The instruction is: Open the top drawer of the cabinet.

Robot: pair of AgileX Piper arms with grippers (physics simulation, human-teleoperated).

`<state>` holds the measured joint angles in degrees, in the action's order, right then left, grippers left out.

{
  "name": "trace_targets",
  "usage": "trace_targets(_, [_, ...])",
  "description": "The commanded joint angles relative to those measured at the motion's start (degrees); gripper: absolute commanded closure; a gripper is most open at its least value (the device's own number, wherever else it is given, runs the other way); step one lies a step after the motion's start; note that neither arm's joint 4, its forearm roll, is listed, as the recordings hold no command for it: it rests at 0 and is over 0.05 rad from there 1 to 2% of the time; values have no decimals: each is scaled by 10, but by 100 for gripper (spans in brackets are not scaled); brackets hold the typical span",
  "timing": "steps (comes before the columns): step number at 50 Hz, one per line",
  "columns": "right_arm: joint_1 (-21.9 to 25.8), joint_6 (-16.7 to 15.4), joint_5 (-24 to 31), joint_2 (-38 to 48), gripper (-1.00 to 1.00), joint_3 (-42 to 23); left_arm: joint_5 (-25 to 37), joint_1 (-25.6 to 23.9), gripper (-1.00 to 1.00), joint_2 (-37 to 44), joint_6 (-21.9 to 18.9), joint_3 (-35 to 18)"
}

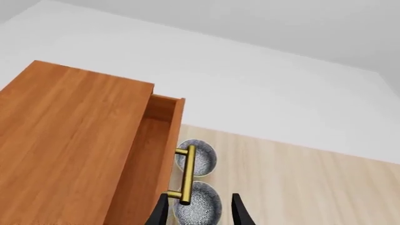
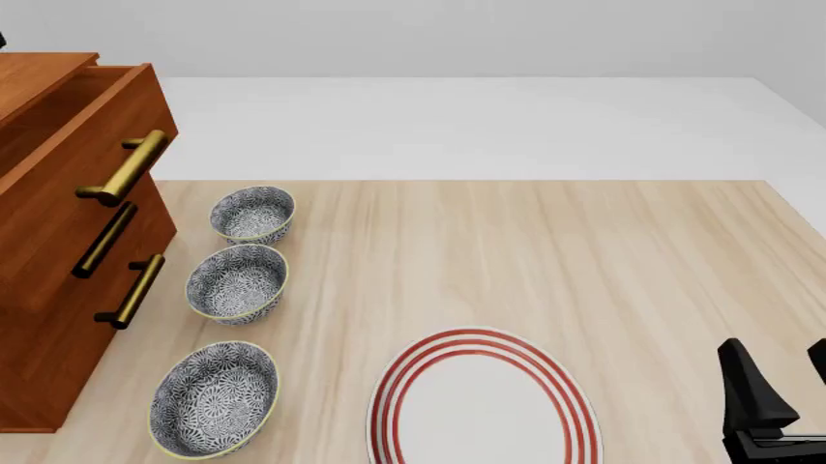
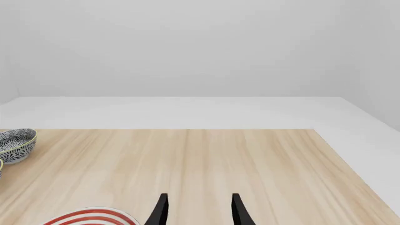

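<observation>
Bright, even sim light w/ soft shadows, sharp, no glare.

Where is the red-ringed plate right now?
In the front view the red-ringed plate lies at the table's near edge, about centre, between the nearest patterned bowl on its left and the right gripper on its right.

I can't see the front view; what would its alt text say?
A reddish-brown wooden cabinet stands at the left with its top drawer pulled partly open. Three patterned bowls line up beside it, near a red-ringed white plate; a black gripper shows bottom right.
</observation>
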<state>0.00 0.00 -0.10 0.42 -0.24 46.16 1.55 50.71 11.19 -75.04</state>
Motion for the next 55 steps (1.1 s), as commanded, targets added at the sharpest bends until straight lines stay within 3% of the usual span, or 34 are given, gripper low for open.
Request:
trace_targets(1, [0, 0, 0, 0, -100, 0, -11, 8, -100, 7, -4, 14])
trace_targets(55, [0, 0, 0, 0, -100, 0, -36, 29, -100, 32, -46, 39])
